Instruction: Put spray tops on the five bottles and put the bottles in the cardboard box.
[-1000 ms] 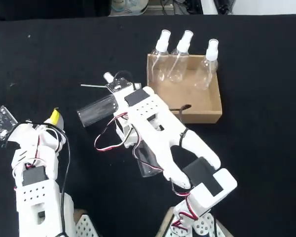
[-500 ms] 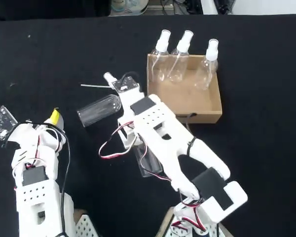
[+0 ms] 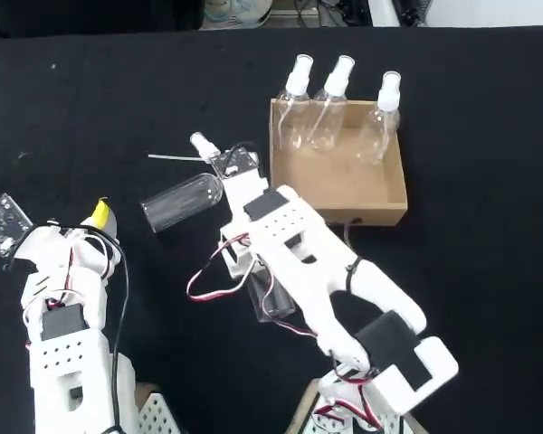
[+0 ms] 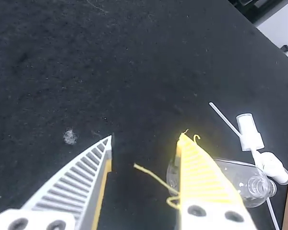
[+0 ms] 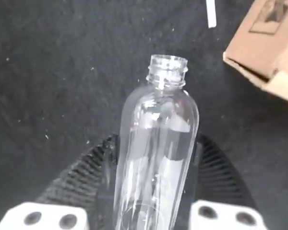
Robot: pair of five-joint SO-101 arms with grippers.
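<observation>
The jaws of the right arm (image 3: 317, 262) are part open around the body of a clear bottle (image 5: 158, 143) with an open, uncapped neck, just off the cardboard box (image 5: 269, 52) at its corner nearest the arms. The jaws of the left arm (image 3: 63, 344) are spread and grasp nothing, well away from the box over the tabletop (image 4: 86, 57).

As I judge it, the bottle between the right jaws is smooth and round, so it may twist or slip once a top is pressed on. The loose spray top (image 4: 252, 139) trails a long thin tube that could miss the narrow neck. A swing toward the box could knock its corner and topple what stands inside.

The box holds three bottles (image 3: 339, 117), upright with spray tops on, along its far wall. A second bottle (image 3: 181, 201) lies uncapped on the tabletop beside the box, near the loose top.
</observation>
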